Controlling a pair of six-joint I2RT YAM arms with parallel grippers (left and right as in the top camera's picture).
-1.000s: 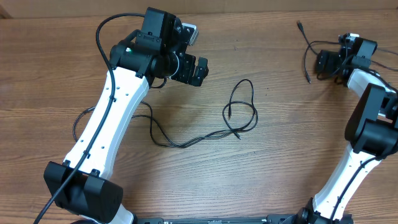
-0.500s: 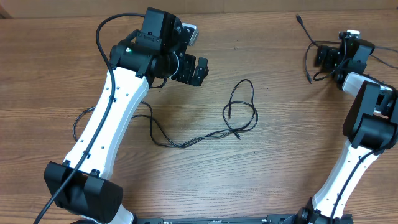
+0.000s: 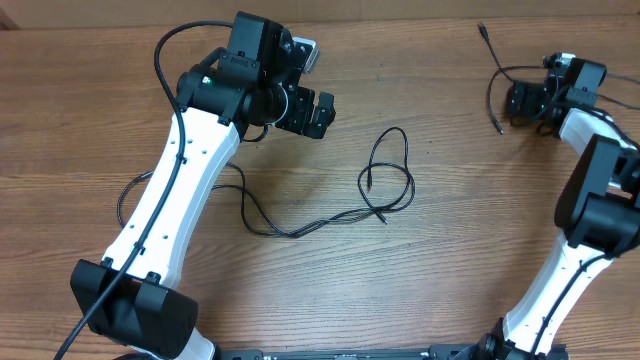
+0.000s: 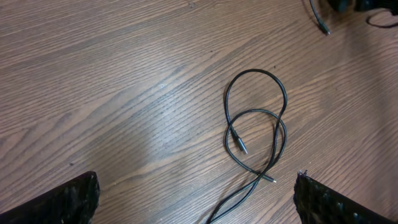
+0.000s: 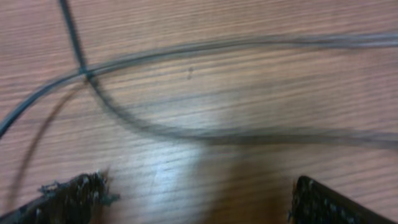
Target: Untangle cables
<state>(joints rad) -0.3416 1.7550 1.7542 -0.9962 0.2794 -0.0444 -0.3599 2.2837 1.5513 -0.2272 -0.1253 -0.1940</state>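
One thin black cable [image 3: 385, 175] lies in a double loop at the table's middle, its tail running left toward my left arm; the left wrist view shows the loop [image 4: 283, 102] and two small plugs. My left gripper [image 3: 318, 113] hangs open above and left of it, and nothing lies between its fingers [image 4: 56, 202]. A second cable [image 3: 491, 90] lies at the far right, plugs at both ends. My right gripper [image 3: 518, 100] is open right beside it. Blurred strands of that cable [image 5: 186, 50] cross the wood ahead of the right fingers [image 5: 336, 202], and nothing sits between them.
Thick black arm cables run along the left arm [image 3: 165, 60] and by the right wrist [image 3: 615, 100]. The wooden table's [image 3: 450, 270] far edge is close behind both grippers.
The right wrist shifted slightly toward the far edge and came back, nudging the cable beside it. The left arm and the middle cable have not moved.
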